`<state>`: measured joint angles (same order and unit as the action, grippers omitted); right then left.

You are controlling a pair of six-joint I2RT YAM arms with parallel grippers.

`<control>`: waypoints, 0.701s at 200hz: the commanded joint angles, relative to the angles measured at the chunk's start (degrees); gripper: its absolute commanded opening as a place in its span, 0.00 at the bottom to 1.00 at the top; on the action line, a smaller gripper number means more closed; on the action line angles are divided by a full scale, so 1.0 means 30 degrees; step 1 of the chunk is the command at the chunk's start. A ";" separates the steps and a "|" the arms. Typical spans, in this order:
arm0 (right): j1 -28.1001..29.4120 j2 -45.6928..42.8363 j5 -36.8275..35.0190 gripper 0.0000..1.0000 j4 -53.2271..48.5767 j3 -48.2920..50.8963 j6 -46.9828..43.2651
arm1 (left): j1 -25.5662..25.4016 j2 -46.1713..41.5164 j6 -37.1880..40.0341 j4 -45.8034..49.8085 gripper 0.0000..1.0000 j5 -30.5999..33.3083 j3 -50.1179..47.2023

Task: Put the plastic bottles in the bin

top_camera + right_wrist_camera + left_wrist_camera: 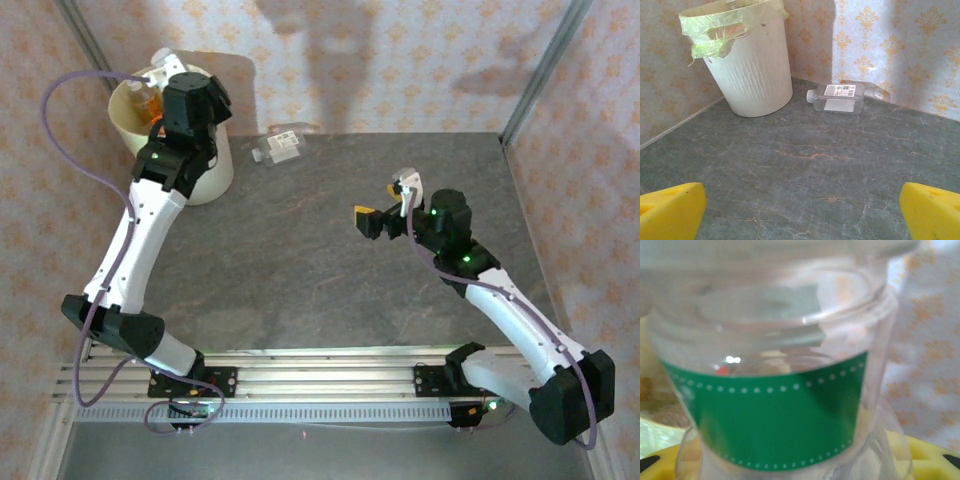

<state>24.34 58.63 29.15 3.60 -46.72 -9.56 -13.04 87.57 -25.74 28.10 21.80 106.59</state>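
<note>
Left gripper (163, 78): clamped on the green bottle (780, 425), above the bin (755, 75).
Green bottle: clear, wide-bodied, with a green band edged in white dots; blurred at close range.
Bin: cream, ribbed, pale yellow-green liner; far left corner of the table (300, 270); orange bottles (148, 103) inside.
Loose bottle (837, 97): clear, white label and cap, on its side at the table's far edge.
Right gripper (383, 203): jaws wide apart, empty, over the table's right half.

Left arm (140, 225) and right arm (515, 315): white tubular links joined by black motor housings, each arm showing a small green indicator light (155, 156). A lavender cable (55, 140) loops along each arm. Black base blocks (205, 378) bolt to a ribbed aluminium rail (320, 398). Right gripper (384, 198): black body, yellow finger pads (672, 210).
</note>
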 commanded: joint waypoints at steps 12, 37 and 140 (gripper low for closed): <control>0.0087 -0.0821 0.0291 0.99 -0.0246 -0.0160 -0.0328 | 0.2773 0.1704 0.0279 -0.0625 0.55 -0.1733 0.2269; 0.0061 -0.0999 0.0202 0.99 -0.0396 0.0036 -0.0357 | 0.4075 0.3072 0.0786 -0.0670 0.55 -0.2857 0.3491; 0.0076 -0.1319 -0.1761 0.99 -0.0641 0.0191 0.0693 | 0.5747 1.1527 0.1083 0.3751 0.55 -0.6295 1.3160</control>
<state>24.34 56.34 26.83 2.28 -46.70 -8.62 3.53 119.26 -22.39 32.93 5.91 139.24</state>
